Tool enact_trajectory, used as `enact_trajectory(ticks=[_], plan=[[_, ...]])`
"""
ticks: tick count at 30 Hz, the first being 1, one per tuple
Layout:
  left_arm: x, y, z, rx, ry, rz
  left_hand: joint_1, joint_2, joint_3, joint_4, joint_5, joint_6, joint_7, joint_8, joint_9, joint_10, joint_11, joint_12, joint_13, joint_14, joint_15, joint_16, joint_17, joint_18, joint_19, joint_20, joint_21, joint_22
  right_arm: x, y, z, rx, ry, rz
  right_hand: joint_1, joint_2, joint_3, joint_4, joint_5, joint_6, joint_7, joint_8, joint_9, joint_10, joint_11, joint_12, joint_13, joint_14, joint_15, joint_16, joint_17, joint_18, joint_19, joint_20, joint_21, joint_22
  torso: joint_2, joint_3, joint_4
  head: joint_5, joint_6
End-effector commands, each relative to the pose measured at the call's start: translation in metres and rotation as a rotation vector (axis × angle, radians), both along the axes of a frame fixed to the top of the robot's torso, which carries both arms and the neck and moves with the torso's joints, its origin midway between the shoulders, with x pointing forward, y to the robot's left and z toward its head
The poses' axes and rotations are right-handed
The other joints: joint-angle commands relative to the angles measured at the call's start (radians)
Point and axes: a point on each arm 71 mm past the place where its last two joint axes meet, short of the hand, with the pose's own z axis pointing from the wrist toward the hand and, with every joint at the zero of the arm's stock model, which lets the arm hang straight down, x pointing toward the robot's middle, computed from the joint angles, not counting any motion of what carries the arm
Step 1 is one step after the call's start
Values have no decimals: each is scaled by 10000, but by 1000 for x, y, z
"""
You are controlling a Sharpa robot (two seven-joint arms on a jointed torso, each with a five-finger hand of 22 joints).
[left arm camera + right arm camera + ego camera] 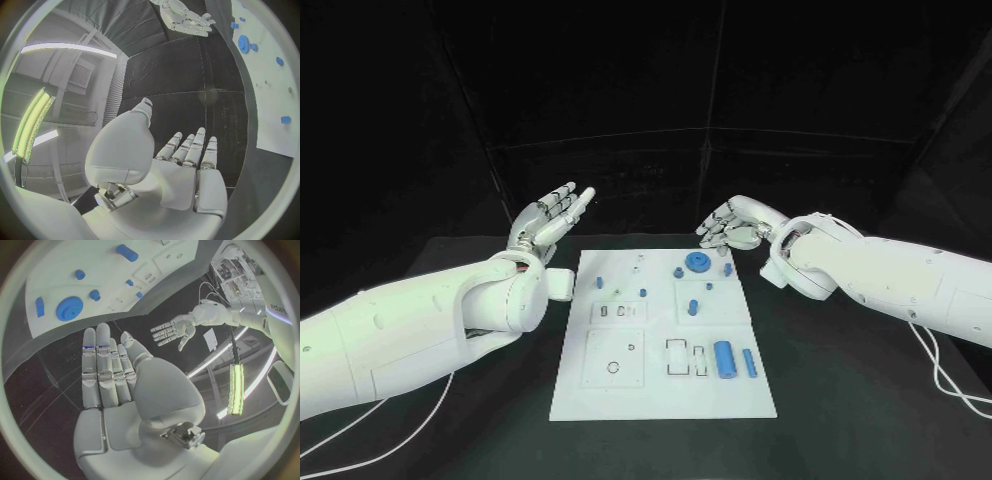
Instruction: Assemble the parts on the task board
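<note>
The left robot hand is raised off the bench with its palm facing inward and fingers stretched out straight and apart, holding nothing. It hovers beyond the far-left corner of the white task board, clear of it. The left wrist view says the same: straight fingers over dark bench, with the board's edge off to one side.

The right robot hand sits across from it, just past the board's far-right corner. Its fingers look more curled in from above (the wrist view shows them laid out long and side by side, with nothing between them), so I take it as empty and loosely open.

Between the two, near the board's far edge, lies a blue gear with a small blue peg beside it; these are nearest the right hand, just in front of its fingertips. Nearer the robot, toward the board's right side, a larger blue cylinder and a slimmer blue bar lie with their long axes running toward and away from the robot. They are well apart from either hand.

My guess is nothing is picked up yet, and the right hand is better placed for the gear, reaching down and slightly inward.
</note>
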Motion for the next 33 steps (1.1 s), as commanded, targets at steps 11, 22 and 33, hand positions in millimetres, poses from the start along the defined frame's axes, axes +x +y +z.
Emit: enact_trajectory(ticks=[11, 22, 33], plan=[[-15, -5, 11, -214, -364, -503, 116, 7, 91, -13, 37, 116, 954, 61, 16, 45, 56, 34, 15, 110, -4, 74, 19, 165, 6, 59, 58, 13, -8, 32, -1, -4405, -1354, 1163, -729, -569, 503, -201, 45, 191, -157, -561, -3, -59, -123, -735, 16, 1416, -200, 8549, 8681, -65, 883, -251, 4732, 3611, 669, -96, 146, -119, 99], [-21, -11, 15, -326, -364, -721, 153, 39, 130, -14, 37, 162, 998, 66, 21, 98, 97, 39, 20, 182, 9, 85, 30, 216, 26, 65, 65, 19, -8, 47, -1, -4912, -1640, 1394, -730, -615, 634, -194, 60, 105, -145, -567, -5, -252, -68, -743, 21, 1364, -156, 8940, 9118, -95, 811, -181, 5175, 4021, 894, -118, 157, -123, 125], [-24, -13, 16, -377, -355, -818, 162, 54, 143, -15, 37, 189, 1013, 70, 23, 120, 110, 42, 22, 200, 15, 87, 32, 234, 34, 66, 68, 21, -6, 51, 3, -4953, -2098, 1160, -748, -534, 768, -161, 72, 58, -137, -558, -2, -199, -72, -704, 42, 1382, -148, 9176, 9426, -124, 847, -162, 5454, 4315, 1002, -116, 181, -117, 117]])
